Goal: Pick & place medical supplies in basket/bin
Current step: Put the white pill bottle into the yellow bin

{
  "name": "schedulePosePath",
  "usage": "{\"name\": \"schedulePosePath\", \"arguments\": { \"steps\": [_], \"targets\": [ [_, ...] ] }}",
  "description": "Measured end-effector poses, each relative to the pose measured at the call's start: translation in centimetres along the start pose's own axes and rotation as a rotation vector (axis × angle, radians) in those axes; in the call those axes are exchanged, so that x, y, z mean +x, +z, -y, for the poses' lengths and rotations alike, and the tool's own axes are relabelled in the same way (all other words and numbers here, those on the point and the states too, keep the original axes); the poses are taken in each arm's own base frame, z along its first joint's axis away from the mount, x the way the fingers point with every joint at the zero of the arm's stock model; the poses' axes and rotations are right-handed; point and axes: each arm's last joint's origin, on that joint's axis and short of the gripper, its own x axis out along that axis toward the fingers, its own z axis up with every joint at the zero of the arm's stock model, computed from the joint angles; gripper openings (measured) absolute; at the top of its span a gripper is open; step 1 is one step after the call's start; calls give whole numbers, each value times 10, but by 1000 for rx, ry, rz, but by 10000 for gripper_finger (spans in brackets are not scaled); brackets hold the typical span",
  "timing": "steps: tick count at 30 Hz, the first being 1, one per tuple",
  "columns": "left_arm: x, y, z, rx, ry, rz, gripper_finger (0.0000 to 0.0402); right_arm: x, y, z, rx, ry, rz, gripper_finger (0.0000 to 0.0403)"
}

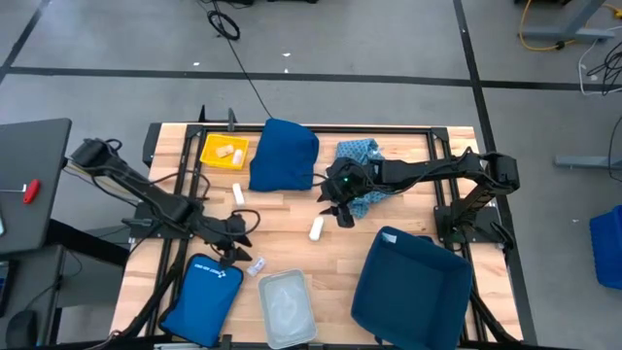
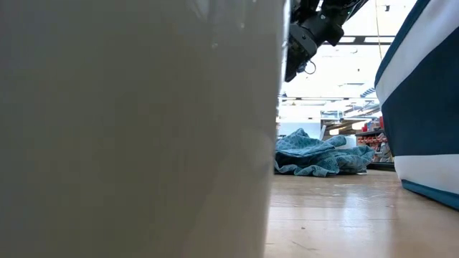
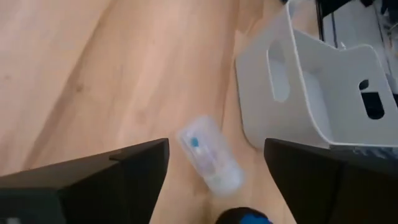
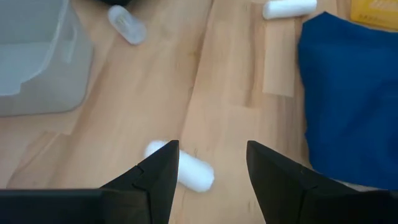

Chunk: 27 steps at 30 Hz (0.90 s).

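Barely begun: clear bin looks empty. Left gripper spread above clear vial beside bin; right gripper spread over white roll mid-table. Another roll near yellow tray.

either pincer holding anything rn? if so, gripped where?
Nothing held. The left pincer is open above a clear vial on the table beside the white bin. The right pincer is open over a white roll, not touching.
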Motion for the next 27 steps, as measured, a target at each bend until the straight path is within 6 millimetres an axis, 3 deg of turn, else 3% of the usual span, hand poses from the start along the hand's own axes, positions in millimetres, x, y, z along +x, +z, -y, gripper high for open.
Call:
{"name": "schedulePosePath", "arguments": {
  "steps": [5, 14, 27],
  "targets": [
    [10, 11, 13, 3, 21, -21, 287, 0, -1, 1, 5, -29, -12, 194],
    [33, 18, 24, 66, 266, -227, 288, 0, -1, 1, 9, -40, -21, 194],
    [57, 19, 30, 64, 298, -292, 288, 0, -2, 1, 3, -39, -28, 194]
  ]
}}
